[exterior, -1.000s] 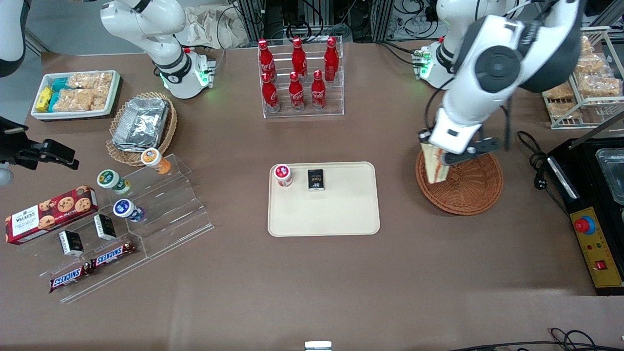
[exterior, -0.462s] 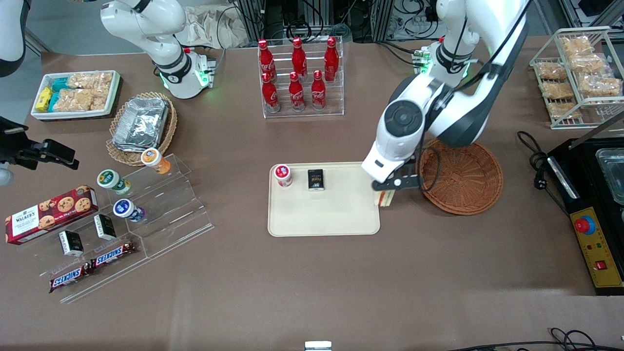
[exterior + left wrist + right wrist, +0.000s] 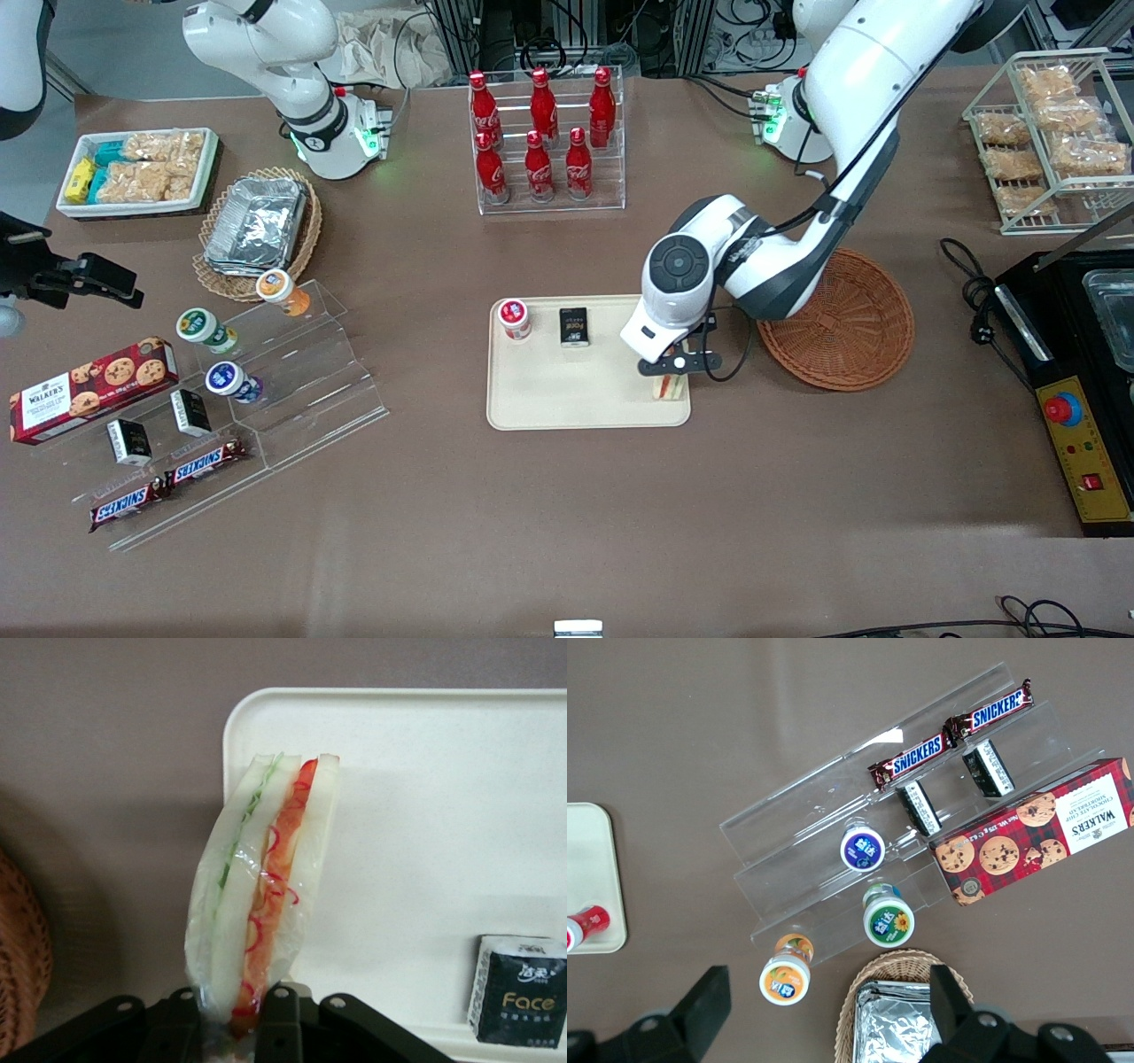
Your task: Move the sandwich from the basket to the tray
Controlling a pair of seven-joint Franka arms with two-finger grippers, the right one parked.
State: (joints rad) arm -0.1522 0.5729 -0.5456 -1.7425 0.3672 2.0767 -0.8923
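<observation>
My left gripper (image 3: 671,370) hangs over the corner of the cream tray (image 3: 567,403) that is nearest the basket and the front camera. It is shut on the sandwich (image 3: 266,895), a wrapped white-bread wedge with red and green filling, held on edge between the fingers (image 3: 282,1019). In the front view only the sandwich's lower tip (image 3: 666,387) shows under the gripper, just above the tray surface (image 3: 425,815). The reddish-brown wicker basket (image 3: 846,328) lies beside the tray toward the working arm's end, with nothing in it.
On the tray stand a red-lidded cup (image 3: 514,318) and a small black Face packet (image 3: 574,325). A rack of red cola bottles (image 3: 545,142) stands farther from the front camera. A clear stepped display (image 3: 266,390) with snacks lies toward the parked arm's end. A black machine (image 3: 1076,372) sits at the working arm's end.
The gripper carried the sandwich down from above the basket, sideways past the tray's rim, and now holds it low over the tray's near corner. The basket is still empty.
</observation>
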